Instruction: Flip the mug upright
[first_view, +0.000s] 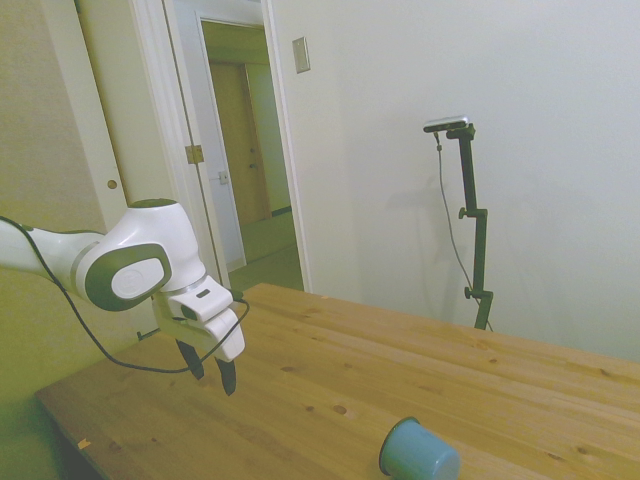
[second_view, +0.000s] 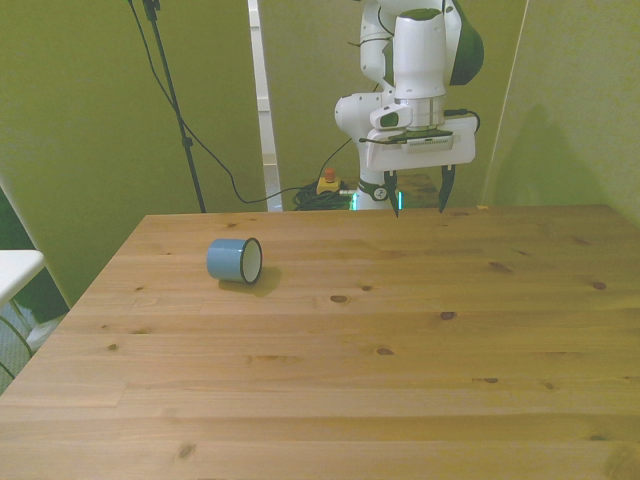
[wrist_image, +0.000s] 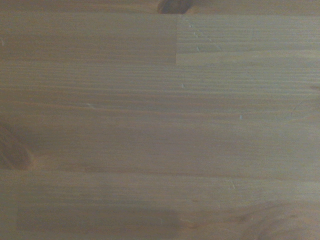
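The blue mug (second_view: 234, 260) lies on its side on the wooden table (second_view: 400, 360), toward the front view's left, its pale open mouth facing the front view's right. The side view shows the mug (first_view: 418, 452) near the table's near edge. I see no handle. My gripper (second_view: 418, 193) hangs above the table's far edge, fingers pointing down, open and empty, well away from the mug. In the side view the gripper (first_view: 210, 368) hovers over the table's left part. The wrist view holds only bare wood (wrist_image: 160, 120).
A doorway (first_view: 245, 150) and pale walls lie behind the table. Cables and a small red-topped device (second_view: 327, 182) sit on the floor behind the table's far edge. Something white (second_view: 15, 270) stands off the table at the front view's left.
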